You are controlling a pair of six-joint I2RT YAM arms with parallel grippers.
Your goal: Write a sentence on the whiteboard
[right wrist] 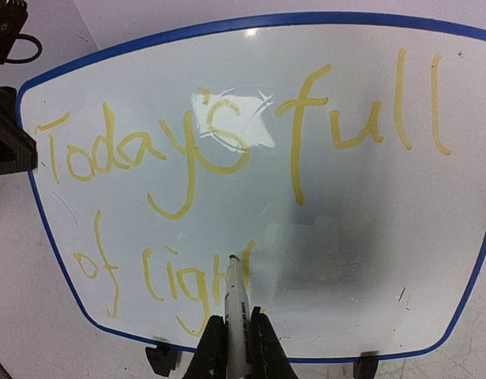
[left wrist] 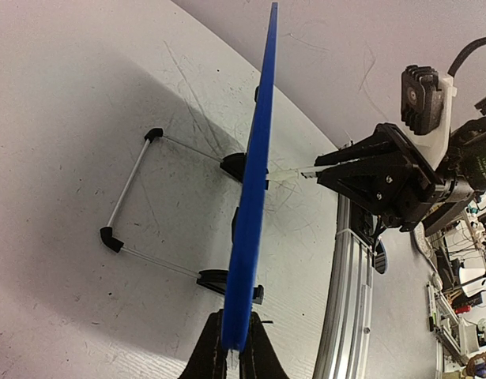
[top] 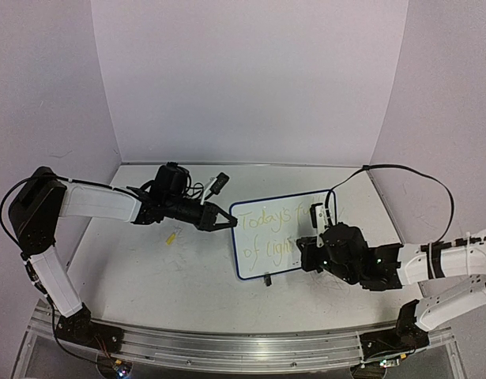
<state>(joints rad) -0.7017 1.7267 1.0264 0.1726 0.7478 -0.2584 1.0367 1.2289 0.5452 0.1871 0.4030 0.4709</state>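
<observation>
The left gripper (left wrist: pixel 235 353) had its jaws shut on the left edge of the whiteboard (top: pixel 266 234), apparently to steady it upright on the table (top: pixel 171 276) against the push of writing. The right gripper (right wrist: pixel 236 347) was clamped on a marker (right wrist: pixel 236 296), its tip at the board's lower line. The sentence (right wrist: pixel 215 166) read "Today's full of ligh" in pale yellow inside a blue frame. The marker probably hid the last letter.
</observation>
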